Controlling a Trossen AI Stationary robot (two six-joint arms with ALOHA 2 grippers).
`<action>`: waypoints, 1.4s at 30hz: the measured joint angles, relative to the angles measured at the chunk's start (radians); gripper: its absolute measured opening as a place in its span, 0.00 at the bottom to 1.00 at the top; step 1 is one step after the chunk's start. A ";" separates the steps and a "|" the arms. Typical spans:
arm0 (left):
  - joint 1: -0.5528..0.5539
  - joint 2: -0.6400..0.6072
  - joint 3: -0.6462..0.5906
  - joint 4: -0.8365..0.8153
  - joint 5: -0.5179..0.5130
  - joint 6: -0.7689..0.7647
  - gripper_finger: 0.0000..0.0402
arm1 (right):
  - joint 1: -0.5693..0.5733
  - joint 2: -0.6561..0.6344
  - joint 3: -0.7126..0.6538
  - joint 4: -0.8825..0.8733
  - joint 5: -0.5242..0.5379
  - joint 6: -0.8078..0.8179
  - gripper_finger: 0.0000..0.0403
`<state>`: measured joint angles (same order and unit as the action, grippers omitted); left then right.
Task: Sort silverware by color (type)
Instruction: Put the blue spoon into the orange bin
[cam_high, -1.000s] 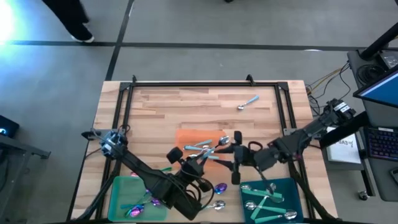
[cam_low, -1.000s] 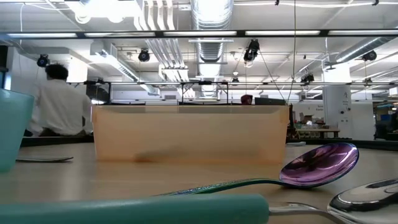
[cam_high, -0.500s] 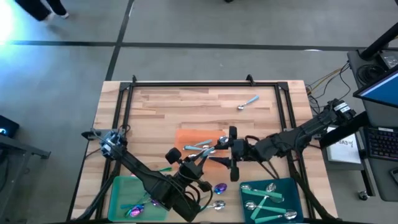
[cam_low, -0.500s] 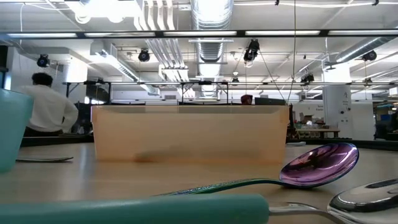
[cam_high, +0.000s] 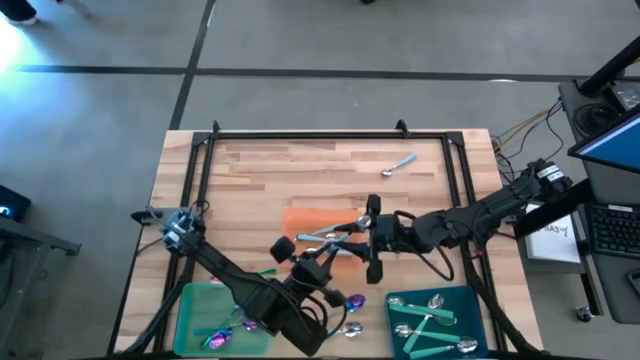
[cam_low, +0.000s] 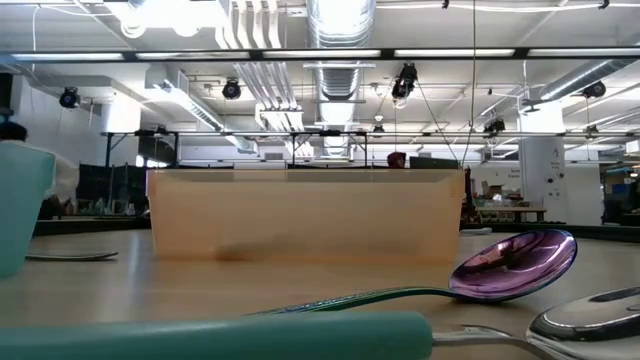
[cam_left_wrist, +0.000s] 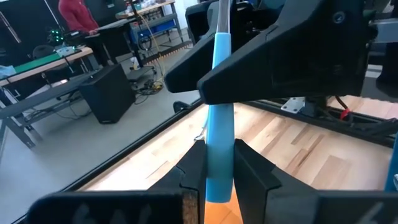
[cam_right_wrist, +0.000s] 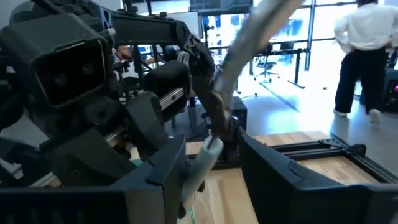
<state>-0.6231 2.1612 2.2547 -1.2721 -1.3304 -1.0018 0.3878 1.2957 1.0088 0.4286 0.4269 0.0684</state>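
Over the middle of the wooden table (cam_high: 300, 170), the left gripper (cam_left_wrist: 219, 163) pinches the end of a light-blue-handled spoon (cam_left_wrist: 217, 118) between nearly closed fingers (cam_left_wrist: 194, 167), holding it above the orange tray (cam_high: 305, 217). The right gripper (cam_high: 372, 237) faces it across the same tray, its fingers (cam_right_wrist: 273, 169) set apart on either side of the spoon's pale handle (whether they press on it cannot be told). More spoons lie crossed on the orange tray, others sit in the green tray (cam_high: 190, 300) and the teal tray (cam_high: 465, 298) at the near edge, and one light-blue spoon (cam_high: 398, 165) rests alone toward the far side. In the low view an iridescent purple spoon (cam_low: 515, 262) lies on the tabletop.
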 joint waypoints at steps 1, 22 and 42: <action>0.001 0.000 0.000 0.004 0.001 0.005 0.09 | -0.002 0.000 0.000 0.000 -0.001 -0.002 0.32; 0.008 -0.001 0.002 -0.071 0.209 0.055 0.35 | -0.104 -0.009 0.001 -0.365 0.026 0.027 0.04; 0.011 -0.001 0.002 -0.246 0.424 -0.035 0.32 | -0.115 0.285 0.000 -0.524 -0.067 0.124 0.04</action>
<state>-0.6117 2.1601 2.2566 -1.5182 -0.9062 -1.0371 0.2726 1.5805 1.0092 -0.0950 0.3598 0.1928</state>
